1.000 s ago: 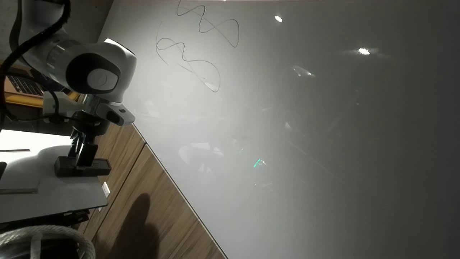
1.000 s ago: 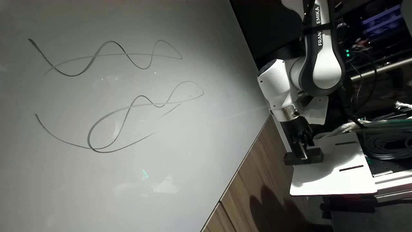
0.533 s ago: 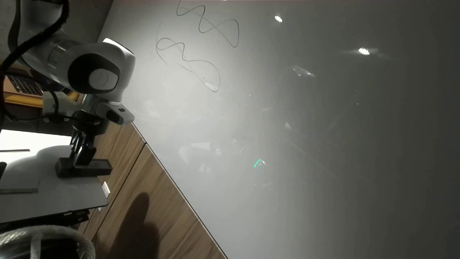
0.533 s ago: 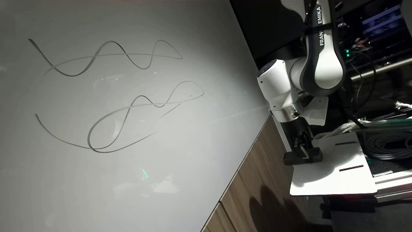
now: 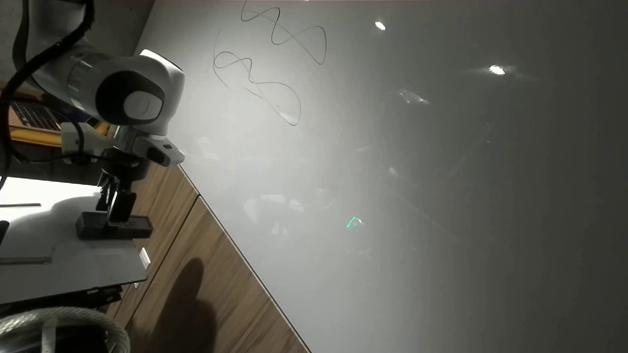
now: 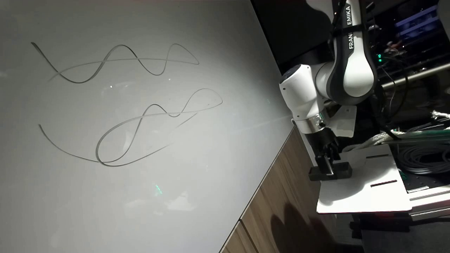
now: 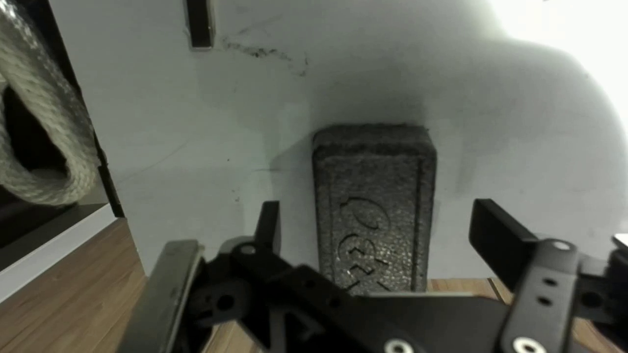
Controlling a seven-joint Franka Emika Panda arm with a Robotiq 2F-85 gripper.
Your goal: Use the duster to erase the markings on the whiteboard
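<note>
The duster (image 7: 373,181), a dark grey block, lies on the white tabletop and shows in both exterior views (image 5: 142,227) (image 6: 344,170), one end reaching past the tabletop edge. My gripper (image 7: 376,211) is open around it, with a visible gap between each finger and the duster's sides. In the wrist view the gripper hides the duster's near end. The gripper also shows over the duster in both exterior views (image 5: 112,215) (image 6: 332,167). The whiteboard (image 5: 417,269) (image 6: 225,168) fills much of both exterior views. Thin dark markings (image 6: 121,45) (image 5: 251,68) form two looping squiggles on it.
The white tabletop (image 6: 365,193) under the duster has dark slots (image 7: 200,24). A thick white rope-like cable (image 7: 54,147) runs beside it. Wood panelling (image 5: 235,294) borders the whiteboard. A laptop (image 5: 34,115) sits behind the arm. Coiled cables (image 6: 425,160) lie beyond the tabletop.
Half a second ago the fingers stood slightly wider apart at the duster; now they are closer together. The arm and duster have shifted only slightly. The markings look the same.
</note>
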